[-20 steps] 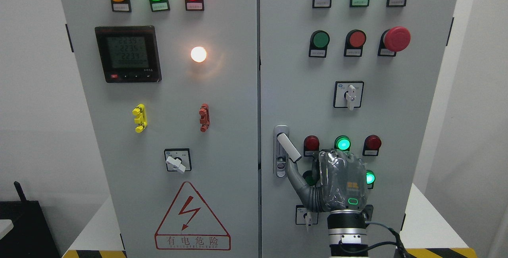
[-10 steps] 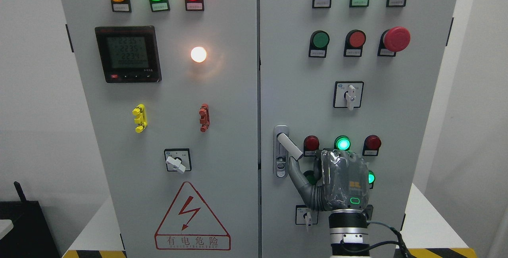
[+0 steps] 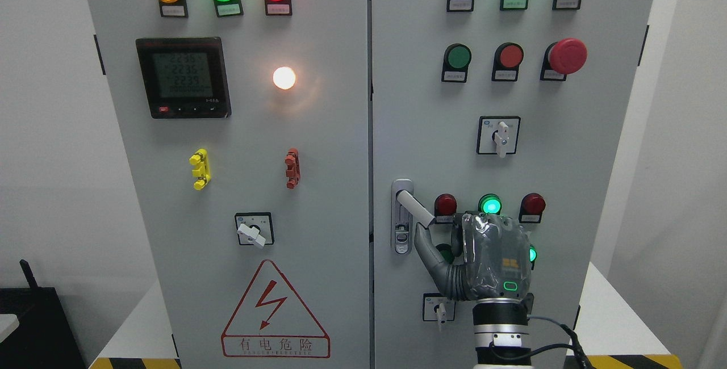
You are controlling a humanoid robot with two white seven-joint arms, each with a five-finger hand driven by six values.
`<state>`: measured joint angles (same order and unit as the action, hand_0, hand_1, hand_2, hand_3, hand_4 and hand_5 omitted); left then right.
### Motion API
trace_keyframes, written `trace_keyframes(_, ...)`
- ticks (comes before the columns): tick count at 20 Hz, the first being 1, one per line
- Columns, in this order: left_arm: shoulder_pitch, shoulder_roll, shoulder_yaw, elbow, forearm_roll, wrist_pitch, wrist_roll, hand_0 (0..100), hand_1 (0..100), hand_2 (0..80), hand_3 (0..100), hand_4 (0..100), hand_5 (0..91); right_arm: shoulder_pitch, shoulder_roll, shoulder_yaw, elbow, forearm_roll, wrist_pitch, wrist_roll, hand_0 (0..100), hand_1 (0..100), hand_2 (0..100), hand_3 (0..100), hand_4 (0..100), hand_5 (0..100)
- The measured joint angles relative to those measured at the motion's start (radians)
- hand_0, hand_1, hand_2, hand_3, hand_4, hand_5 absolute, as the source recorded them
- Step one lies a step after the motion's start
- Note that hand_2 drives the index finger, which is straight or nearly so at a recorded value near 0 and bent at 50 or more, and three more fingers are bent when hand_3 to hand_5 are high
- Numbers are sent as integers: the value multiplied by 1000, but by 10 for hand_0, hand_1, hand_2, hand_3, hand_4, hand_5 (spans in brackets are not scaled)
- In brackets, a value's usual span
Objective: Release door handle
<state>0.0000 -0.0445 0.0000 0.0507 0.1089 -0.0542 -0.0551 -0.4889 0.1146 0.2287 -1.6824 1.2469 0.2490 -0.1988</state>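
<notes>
Low on the right door of the grey metal cabinet [image 3: 511, 147], near its left edge, the white lever door handle [image 3: 416, 209] angles outward. The right hand [image 3: 488, 258] sits beside it, thumb just under the tip; whether it grips is unclear. Releasing seems underway; next, draw the hand clear.

Hand shell: the right hand [image 3: 489, 258] is showing a dark grey casing under a glossy, wrinkled clear film.
Marking: a small orange-yellow block logo is sitting on the back of the hand.
Indicator: a green, rounded-rectangle light ring is glowing just below the logo.
Thumb: a grey, ribbed, segmented digit [image 3: 430, 252] is tapering to a smooth tip.
Wrist: a black collar is topping a silver metal ring with a dark band beneath.
Cable: a black cable [image 3: 559, 336] is looping out at the wrist's right side.
</notes>
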Motion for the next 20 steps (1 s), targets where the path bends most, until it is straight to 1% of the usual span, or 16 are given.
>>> trace_keyframes(20, 0, 0, 0, 0, 0, 0, 0, 120, 389, 0, 0, 0, 0, -7, -4, -7, -3, -14, 0, -8, 407, 190, 996, 1000, 880, 925)
